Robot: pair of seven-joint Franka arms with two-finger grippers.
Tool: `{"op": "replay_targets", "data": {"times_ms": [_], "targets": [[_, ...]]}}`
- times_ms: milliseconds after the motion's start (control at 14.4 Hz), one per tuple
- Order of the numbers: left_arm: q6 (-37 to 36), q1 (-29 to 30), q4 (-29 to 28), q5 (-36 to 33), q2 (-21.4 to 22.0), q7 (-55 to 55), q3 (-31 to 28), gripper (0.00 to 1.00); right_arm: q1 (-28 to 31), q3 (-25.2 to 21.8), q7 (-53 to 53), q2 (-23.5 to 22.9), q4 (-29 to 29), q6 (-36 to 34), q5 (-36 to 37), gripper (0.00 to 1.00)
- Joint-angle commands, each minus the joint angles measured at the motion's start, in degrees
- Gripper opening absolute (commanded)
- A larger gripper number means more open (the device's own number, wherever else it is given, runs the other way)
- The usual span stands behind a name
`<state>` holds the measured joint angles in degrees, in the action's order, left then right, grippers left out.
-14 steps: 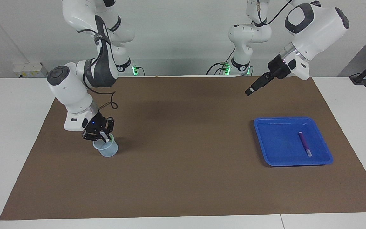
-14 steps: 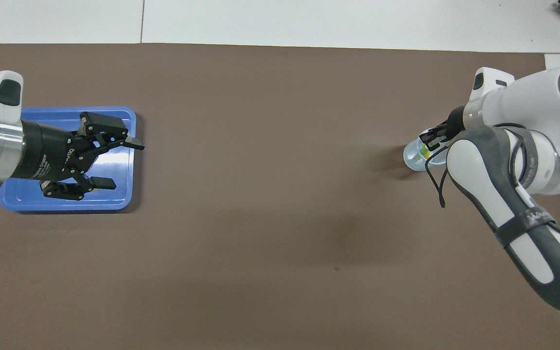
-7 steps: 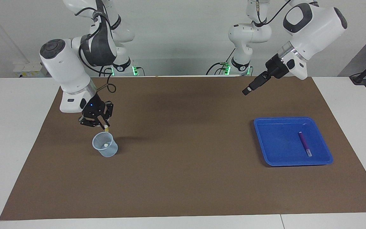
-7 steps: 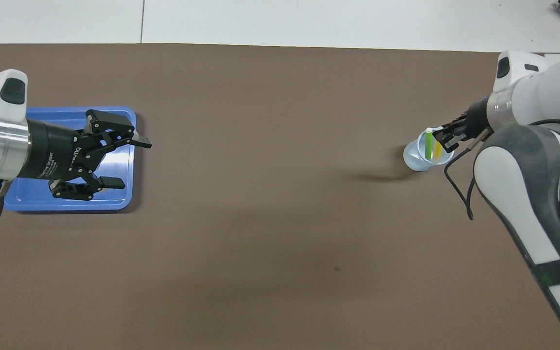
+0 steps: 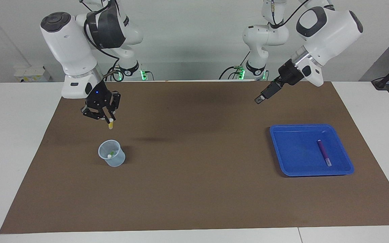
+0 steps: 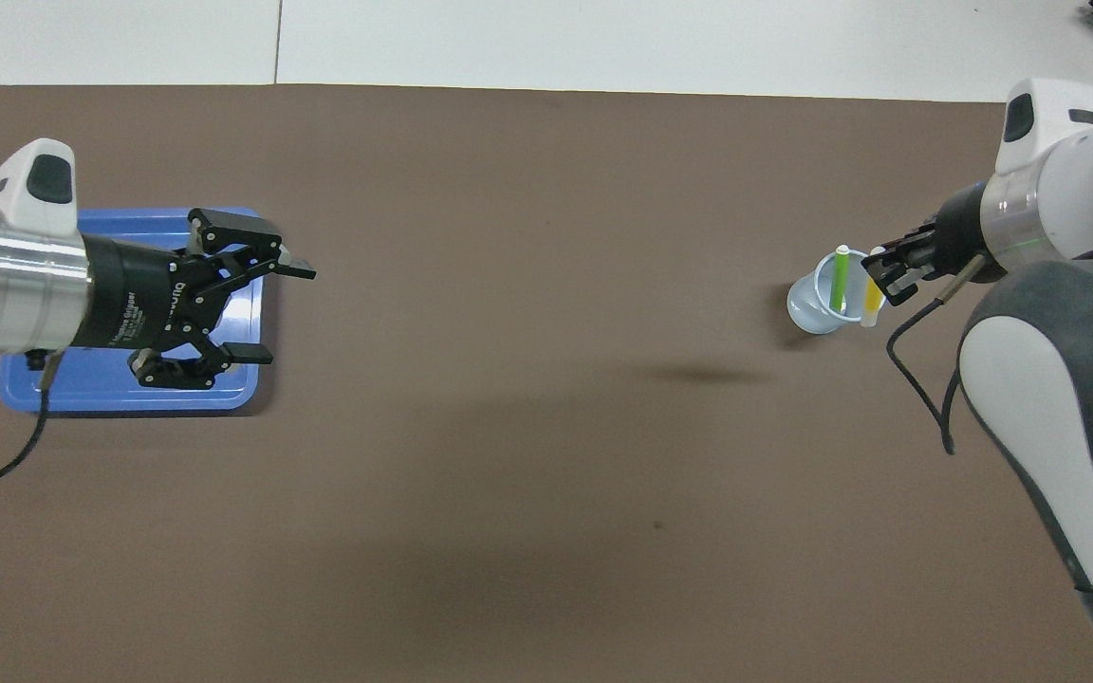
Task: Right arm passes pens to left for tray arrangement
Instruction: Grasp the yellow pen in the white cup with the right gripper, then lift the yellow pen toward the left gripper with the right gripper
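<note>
My right gripper is shut on the yellow pen and holds it upright in the air above the translucent cup. The green pen stands in that cup. The purple pen lies in the blue tray at the left arm's end. My left gripper is open and empty, up in the air over the tray's edge toward the table's middle.
A brown mat covers most of the white table. The cup stands toward the right arm's end of the mat.
My right gripper has risen out of the cup with the yellow pen, which now hangs clear above the rim. My left gripper has shifted slightly toward the table's middle.
</note>
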<state>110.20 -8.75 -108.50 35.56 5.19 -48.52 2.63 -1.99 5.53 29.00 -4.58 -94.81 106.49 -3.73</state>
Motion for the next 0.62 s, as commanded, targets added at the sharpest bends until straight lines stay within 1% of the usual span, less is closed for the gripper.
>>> {"op": "replay_targets", "data": {"times_ms": [0,138,346,554], "targets": [[5.7,-3.5,-5.5,4.0,3.0,-6.0,-0.7,0.95,0.4,2.7,-8.1,0.3,1.4,-1.6,-5.0,0.00],[5.6,-3.3,-5.5,6.7,3.0,-9.0,-0.7,0.95,0.4,3.0,-12.5,0.4,1.5,-2.5,-10.5,0.00],[5.3,-3.3,-5.5,7.2,3.0,-13.5,-0.7,0.96,0.3,3.4,-20.3,0.5,1.5,-2.6,-16.8,0.00],[7.2,-4.2,-5.2,7.3,2.7,-22.3,-0.7,0.96,0.3,6.1,-31.1,0.4,1.5,-1.6,-20.4,0.00]]}}
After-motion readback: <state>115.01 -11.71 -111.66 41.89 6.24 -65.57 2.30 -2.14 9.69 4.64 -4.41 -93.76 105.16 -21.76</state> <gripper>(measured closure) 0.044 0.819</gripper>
